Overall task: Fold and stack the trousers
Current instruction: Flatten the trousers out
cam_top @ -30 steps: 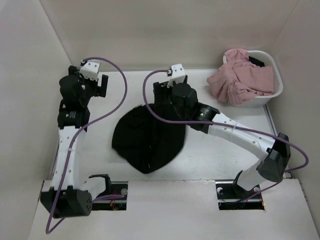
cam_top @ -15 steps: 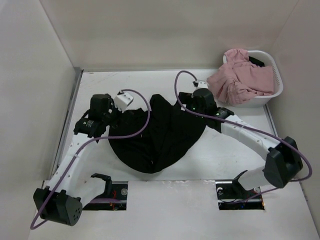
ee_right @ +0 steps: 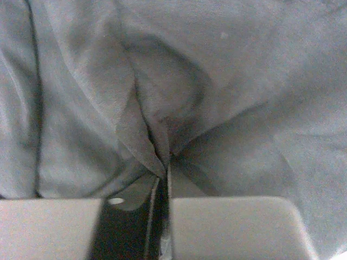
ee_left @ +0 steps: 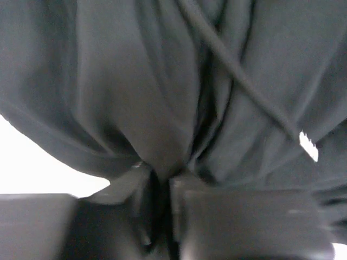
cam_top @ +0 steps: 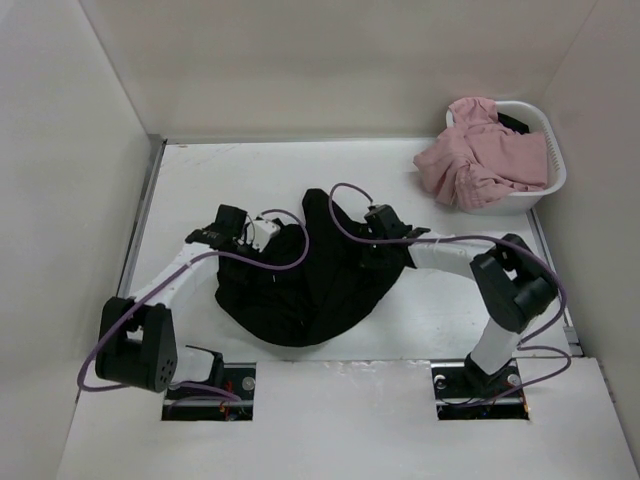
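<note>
While the trousers (cam_top: 300, 290) are lying bunched, the left claw (ee_left: 160, 184) is pinching a fold. The right claw (ee_right: 162, 179) is pinching another.

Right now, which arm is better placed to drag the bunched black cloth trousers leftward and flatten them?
Left, probably: the left gripper pinches the black cloth trousers at their left edge, white table showing beside it. The right gripper pinches their right side.

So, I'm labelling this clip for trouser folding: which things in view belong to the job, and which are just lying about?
Job: black trousers; left gripper and right gripper, each shut on a pinch of the cloth.
Lying about: white laundry basket at the far right; pink garments heaped in it.
</note>
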Robot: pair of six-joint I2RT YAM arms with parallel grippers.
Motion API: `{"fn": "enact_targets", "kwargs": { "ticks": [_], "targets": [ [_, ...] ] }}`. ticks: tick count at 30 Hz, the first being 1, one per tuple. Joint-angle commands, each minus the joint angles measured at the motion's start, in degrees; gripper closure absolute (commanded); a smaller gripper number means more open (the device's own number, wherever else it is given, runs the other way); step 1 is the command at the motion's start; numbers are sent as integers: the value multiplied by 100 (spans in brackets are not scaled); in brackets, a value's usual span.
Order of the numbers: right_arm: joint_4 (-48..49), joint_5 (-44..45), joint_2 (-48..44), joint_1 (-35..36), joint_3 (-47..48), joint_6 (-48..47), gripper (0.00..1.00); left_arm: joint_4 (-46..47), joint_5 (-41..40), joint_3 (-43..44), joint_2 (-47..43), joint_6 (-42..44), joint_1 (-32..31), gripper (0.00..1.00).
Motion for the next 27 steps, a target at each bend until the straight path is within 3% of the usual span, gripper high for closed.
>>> {"fn": "enact_targets", "kwargs": {
  "ticks": [1,5,8,10,13,14,16,17,20,21,22,24,25,27],
  "targets": [
    [68,-622,-846,74,-584,47,98,575,-36,522,304,-166,162,95],
    [104,-1412,-2321,854,-1218,-461,100,1603,-581,1769,611,-113,339,99],
    [34,-1871,-3561,1847,-1369,-1165,88,1895,-513,2841,857,-113,24,99],
    [-307,-1644,-4133,2035,-1378,-1106,74,1834,-215,3422,963,-139,-353,97],
    [-756,-1310,-4968,1702,-1369,-1009,46,1641,155,3837,911,-113,-977,94],
    [-845,-1205,-5249,1588,-1369,-956,29,1588,226,3890,850,-104,-1145,93],
    [-915,-863,-5777,1272,-1378,-833,6,1465,366,3978,744,-95,-1444,92],
    [-916,-722,-5945,1122,-1386,-789,0,1404,437,4031,700,-95,-1550,92],
    [-854,-326,-6219,420,-1422,-631,0,1254,621,4276,630,-139,-1735,88],
    [-802,-272,-6158,174,-1422,-596,0,1210,674,4364,630,-157,-1753,83],
    [-749,-194,-6062,-29,-1422,-552,0,1149,666,4426,656,-113,-1779,72],
    [-591,-88,-5729,-407,-1430,-359,0,1078,491,4357,752,27,-1709,33],
    [-547,-53,-5527,-574,-1413,-262,0,1026,299,4269,805,123,-1596,24],
    [-547,-96,-5122,-865,-1317,-69,0,815,-54,4137,832,186,-1341,21]
  ]
}}
